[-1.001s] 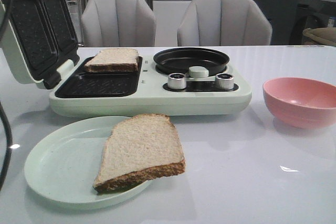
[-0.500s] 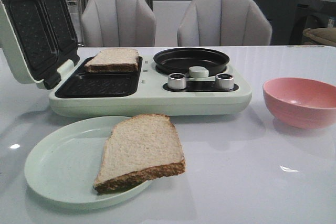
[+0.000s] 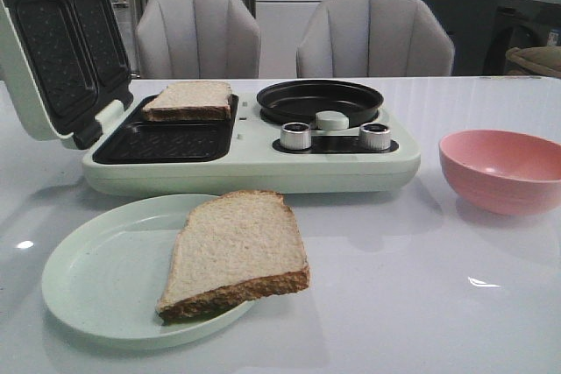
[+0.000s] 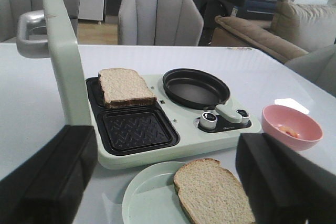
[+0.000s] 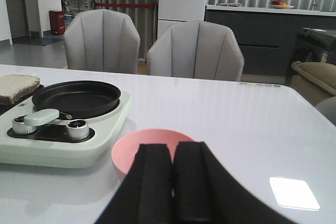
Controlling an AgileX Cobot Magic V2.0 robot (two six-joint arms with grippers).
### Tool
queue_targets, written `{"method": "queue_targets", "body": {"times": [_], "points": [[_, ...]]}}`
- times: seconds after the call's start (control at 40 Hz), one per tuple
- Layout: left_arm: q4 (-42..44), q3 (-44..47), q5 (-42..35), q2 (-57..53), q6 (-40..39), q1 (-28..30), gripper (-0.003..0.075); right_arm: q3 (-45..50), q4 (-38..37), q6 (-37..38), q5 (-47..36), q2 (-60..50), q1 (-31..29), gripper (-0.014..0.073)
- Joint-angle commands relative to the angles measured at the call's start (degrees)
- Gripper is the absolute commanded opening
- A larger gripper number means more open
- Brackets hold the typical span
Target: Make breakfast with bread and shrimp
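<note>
At the far left, the sandwich maker's lid (image 3: pixel 57 50) is propped open and could be knocked shut. One bread slice (image 3: pixel 189 99) lies in the far grill well. The other slice (image 3: pixel 235 251) overhangs the plate (image 3: pixel 96 278) on the right and could be dragged off. The left gripper (image 4: pixel 163 177) is held wide apart. Shrimp (image 4: pixel 290 131) sits in the pink bowl (image 3: pixel 504 168); the right gripper (image 5: pixel 173 182), pressed together, could tip it.

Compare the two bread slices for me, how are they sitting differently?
The far bread slice lies inside the sandwich maker's rear grill well; the near bread slice lies on the pale green plate. The far one fits within its well, while the near one overhangs the plate's rim. Both lie flat, pale with brown crusts.
</note>
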Motion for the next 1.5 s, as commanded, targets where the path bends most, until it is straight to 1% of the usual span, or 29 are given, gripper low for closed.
{"method": "queue_targets", "body": {"times": [0.0, 0.2, 0.45, 0.53, 0.65, 0.7, 0.78, 0.83, 0.93, 1.03, 1.18, 1.38, 1.48], "points": [[-0.53, 0.39, -3.7, -3.85, -0.67, -0.12, 0.0603, -0.28, -0.78, -0.23, -4.5, -1.15, 0.04, 0.0141], [-0.53, 2.78, -2.63, -10.75, -0.57, -0.12, 0.0603, -0.28, -0.78, -0.23, -4.5, -1.15, 0.04, 0.0141], [-0.42, 2.78, 2.59, -11.46, -0.57, -0.12, 0.0603, -0.28, -0.84, -0.23, -5.38, -1.15, 0.04, 0.0141], [-0.42, 2.78, 2.57, -11.46, -0.57, -0.12, 0.0603, -0.28, -0.84, -0.23, -7.95, -1.15, 0.04, 0.0141], [-0.42, 2.78, 2.57, -11.46, -0.57, -0.12, 0.0603, -0.38, -0.78, -0.23, -15.59, -1.15, 0.04, 0.0141], [-0.42, 2.78, 2.57, -11.46, -0.57, -0.12, 0.0603, -0.7, -0.78, -0.17, -16.87, -1.15, 0.04, 0.0141], [-0.42, 2.78, 2.47, -11.46, -0.57, -0.12, 0.0603, -2.93, 0.0, -0.13, -14.68, -0.33, 0.04, 0.0141], [-0.42, 2.78, 2.46, -11.46, -0.57, -0.12, 0.0603, -5.55, 1.34, -0.13, -10.89, 1.42, 0.04, 0.0141], [-0.42, 2.78, 2.34, -11.46, -0.57, -0.12, 0.0603, -11.46, 2.89, -0.13, -0.74, 6.28, 0.04, 0.0141], [-0.42, 2.78, 2.34, -11.46, -0.57, -0.12, 0.0603, -16.28, 3.2, -0.13, 6.16, 11.11, 0.04, 0.0141], [-0.42, 2.78, 2.34, -11.46, -0.57, -0.12, 0.0603, -17.0, 3.2, -0.13, 9.04, 13.2, 0.04, 0.0141], [-0.42, 2.78, 2.34, -11.46, -0.57, -0.12, 0.0603, -16.25, 3.92, -0.13, 9.2, 13.2, 0.04, 0.0141], [-0.42, 2.78, 2.34, -11.46, -0.57, -0.12, 0.0603, -16.25, 4.02, -0.13, 11.8, 13.53, 0.04, 0.015]]}}
